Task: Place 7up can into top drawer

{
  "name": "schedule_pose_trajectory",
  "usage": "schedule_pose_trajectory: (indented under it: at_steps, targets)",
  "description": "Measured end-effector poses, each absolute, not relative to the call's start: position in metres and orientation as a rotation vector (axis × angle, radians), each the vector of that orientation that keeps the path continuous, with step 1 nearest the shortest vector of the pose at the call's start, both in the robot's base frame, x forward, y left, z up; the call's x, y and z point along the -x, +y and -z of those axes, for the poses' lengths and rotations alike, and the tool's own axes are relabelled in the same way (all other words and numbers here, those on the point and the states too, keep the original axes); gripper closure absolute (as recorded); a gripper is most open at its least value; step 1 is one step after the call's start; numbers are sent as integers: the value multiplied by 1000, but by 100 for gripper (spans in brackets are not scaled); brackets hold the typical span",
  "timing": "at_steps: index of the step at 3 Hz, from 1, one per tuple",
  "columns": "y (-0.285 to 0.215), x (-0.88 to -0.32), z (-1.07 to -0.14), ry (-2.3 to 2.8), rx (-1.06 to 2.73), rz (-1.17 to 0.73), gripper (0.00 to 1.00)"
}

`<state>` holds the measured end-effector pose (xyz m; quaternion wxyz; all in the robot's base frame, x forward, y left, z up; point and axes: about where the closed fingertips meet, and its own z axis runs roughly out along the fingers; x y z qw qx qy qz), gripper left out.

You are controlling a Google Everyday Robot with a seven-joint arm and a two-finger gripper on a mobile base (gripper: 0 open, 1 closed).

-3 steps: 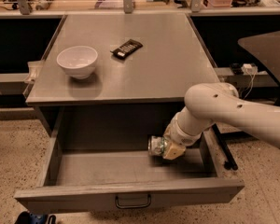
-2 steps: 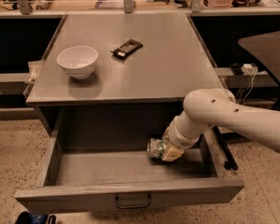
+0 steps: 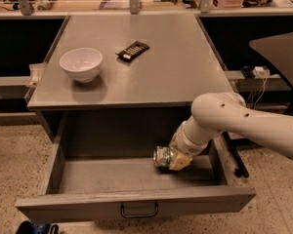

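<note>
The tool (image 3: 174, 159), partly hidden by the arm (image 3: 244, 123), releases the one can (image 3: 161, 156) low in the right side of the open drawer (image 3: 102, 177), while one white bowl (image 3: 81, 64) and one black bar (image 3: 132, 50) sit on the counter (image 3: 176, 72).

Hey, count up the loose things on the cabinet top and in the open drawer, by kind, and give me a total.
Bowls: 1, the white bowl on the cabinet top
Black remote-like bars: 1, on the cabinet top
Cans: 1, the 7up can, being released by the pincer inside the open top drawer
Total: 3
</note>
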<state>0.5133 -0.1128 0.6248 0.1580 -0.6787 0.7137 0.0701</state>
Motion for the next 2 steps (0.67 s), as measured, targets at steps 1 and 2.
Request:
schedule_pose_trajectory:
  at_steps: [1, 2]
  targets:
    - [-113, -513, -625, 2041, 1941, -201, 4]
    - [-113, -513, -625, 2041, 1941, -201, 0]
